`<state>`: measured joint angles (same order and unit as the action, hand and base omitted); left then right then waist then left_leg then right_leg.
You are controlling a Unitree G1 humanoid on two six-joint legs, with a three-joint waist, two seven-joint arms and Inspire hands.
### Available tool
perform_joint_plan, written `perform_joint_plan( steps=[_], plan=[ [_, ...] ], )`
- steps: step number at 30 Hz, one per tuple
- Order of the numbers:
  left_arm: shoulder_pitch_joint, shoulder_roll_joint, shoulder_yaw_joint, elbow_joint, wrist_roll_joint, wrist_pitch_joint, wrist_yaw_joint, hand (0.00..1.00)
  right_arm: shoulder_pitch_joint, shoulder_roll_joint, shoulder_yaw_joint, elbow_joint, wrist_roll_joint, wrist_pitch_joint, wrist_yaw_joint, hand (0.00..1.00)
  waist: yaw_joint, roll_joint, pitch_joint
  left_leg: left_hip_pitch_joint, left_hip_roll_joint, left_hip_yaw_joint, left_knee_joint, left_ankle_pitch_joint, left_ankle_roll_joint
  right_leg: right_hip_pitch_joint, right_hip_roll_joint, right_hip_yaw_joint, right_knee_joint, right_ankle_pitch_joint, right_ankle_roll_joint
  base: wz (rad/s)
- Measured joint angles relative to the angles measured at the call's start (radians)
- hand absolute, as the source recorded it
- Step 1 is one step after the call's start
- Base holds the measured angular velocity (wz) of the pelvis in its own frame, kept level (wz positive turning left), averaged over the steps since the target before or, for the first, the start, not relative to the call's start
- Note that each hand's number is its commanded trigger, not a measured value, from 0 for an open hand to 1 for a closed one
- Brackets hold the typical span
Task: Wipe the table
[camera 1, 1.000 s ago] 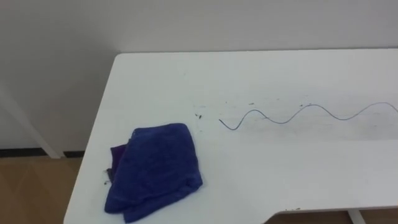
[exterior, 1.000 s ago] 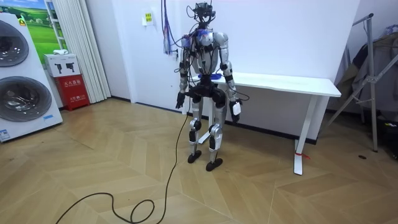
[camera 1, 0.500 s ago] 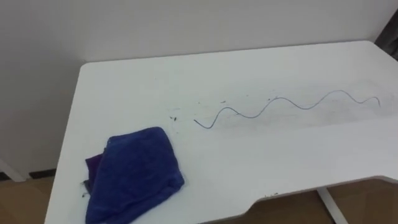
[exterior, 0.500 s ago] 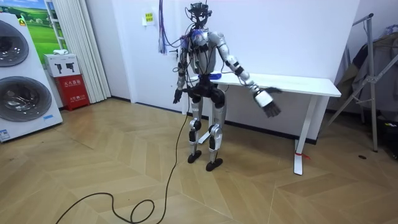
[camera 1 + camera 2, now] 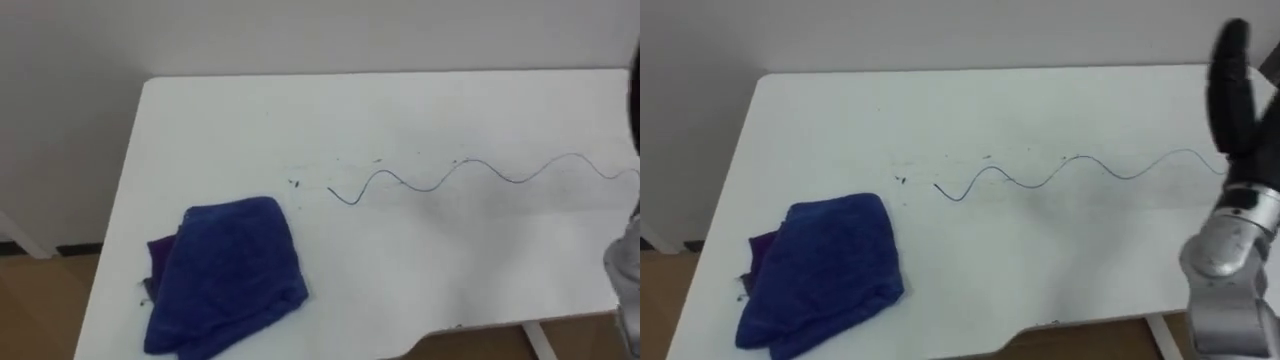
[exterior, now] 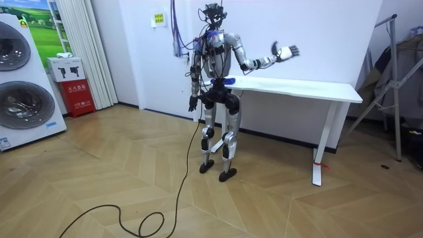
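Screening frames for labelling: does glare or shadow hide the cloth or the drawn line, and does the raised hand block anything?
Left eye view: even light, no glare on the table; blue cloth and wavy line lie unshaded. Right eye view: the open right hand covers the line's far end. Room view: left hand hangs in even light.

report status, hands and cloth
Right hand up over table, open, empty. Left hand down at side. Blue cloth lying untouched, front left. Wavy line unwiped.
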<state>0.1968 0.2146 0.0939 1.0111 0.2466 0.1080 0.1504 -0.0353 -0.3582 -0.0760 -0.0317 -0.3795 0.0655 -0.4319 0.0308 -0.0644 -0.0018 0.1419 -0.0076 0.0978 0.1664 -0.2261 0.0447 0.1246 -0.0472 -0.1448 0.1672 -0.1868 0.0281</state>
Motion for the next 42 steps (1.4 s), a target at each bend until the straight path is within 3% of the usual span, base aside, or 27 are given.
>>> perform_joint_plan(
  steps=[1, 9, 17, 21, 29, 35, 42],
  plan=[
    [-0.009, -0.002, -0.003, 0.000, 0.000, -0.007, 0.000, 0.00, 0.000, 0.000, 0.042, -0.024, -0.035, -0.002, 0.008, 0.00, 0.018, 0.006, 0.0037, 0.000, 0.000, 0.004, -0.001, 0.000, 0.000, -0.001, 0.000, 0.004, 0.001, 0.000, 0.000, -0.11],
    [-0.026, -0.002, -0.068, 0.003, -0.003, -0.028, 0.007, 0.00, -0.036, 0.002, 0.263, -0.116, -0.208, -0.022, 0.111, 0.00, 0.077, 0.011, 0.0067, -0.012, 0.000, -0.003, -0.001, 0.000, 0.000, -0.005, -0.001, -0.009, -0.001, 0.000, 0.000, 0.02],
    [-0.060, 0.002, -0.156, 0.017, -0.018, -0.069, -0.011, 0.00, -0.043, 0.003, 0.463, -0.159, -0.376, -0.070, 0.202, 0.00, 0.102, 0.009, 0.0064, -0.030, -0.002, -0.041, 0.003, 0.000, 0.000, -0.004, -0.004, -0.054, -0.002, 0.000, 0.000, 0.14],
    [-0.063, 0.004, -0.177, 0.030, -0.018, -0.070, -0.014, 0.00, -0.040, -0.001, 0.547, -0.136, -0.412, -0.063, 0.266, 0.00, 0.115, -0.001, 0.0081, -0.033, -0.003, -0.047, 0.003, 0.000, 0.000, -0.005, -0.004, -0.060, -0.002, 0.000, 0.000, 0.02],
    [-0.066, 0.005, -0.176, 0.034, -0.018, -0.067, -0.013, 0.00, 0.010, 0.000, 0.587, -0.075, -0.521, -0.066, 0.305, 0.00, 0.136, -0.008, 0.0057, -0.032, -0.005, -0.056, 0.001, 0.000, 0.000, 0.008, -0.005, -0.068, -0.017, 0.000, 0.000, 0.04],
    [-0.068, 0.006, -0.176, 0.034, -0.012, -0.084, -0.008, 0.00, 0.073, -0.002, 0.608, -0.011, -0.578, -0.070, 0.307, 0.00, 0.141, -0.016, 0.0142, -0.044, -0.005, -0.060, 0.000, 0.000, 0.000, 0.003, -0.005, -0.074, -0.018, 0.000, 0.000, 0.01],
    [-0.070, 0.007, -0.176, 0.030, -0.010, -0.085, -0.006, 0.00, 0.094, -0.002, 0.608, 0.008, -0.621, -0.091, 0.302, 0.00, 0.138, -0.017, 0.0133, -0.048, -0.005, -0.065, 0.000, 0.000, 0.000, 0.001, -0.005, -0.078, -0.018, 0.000, 0.000, 0.01]
  ],
)
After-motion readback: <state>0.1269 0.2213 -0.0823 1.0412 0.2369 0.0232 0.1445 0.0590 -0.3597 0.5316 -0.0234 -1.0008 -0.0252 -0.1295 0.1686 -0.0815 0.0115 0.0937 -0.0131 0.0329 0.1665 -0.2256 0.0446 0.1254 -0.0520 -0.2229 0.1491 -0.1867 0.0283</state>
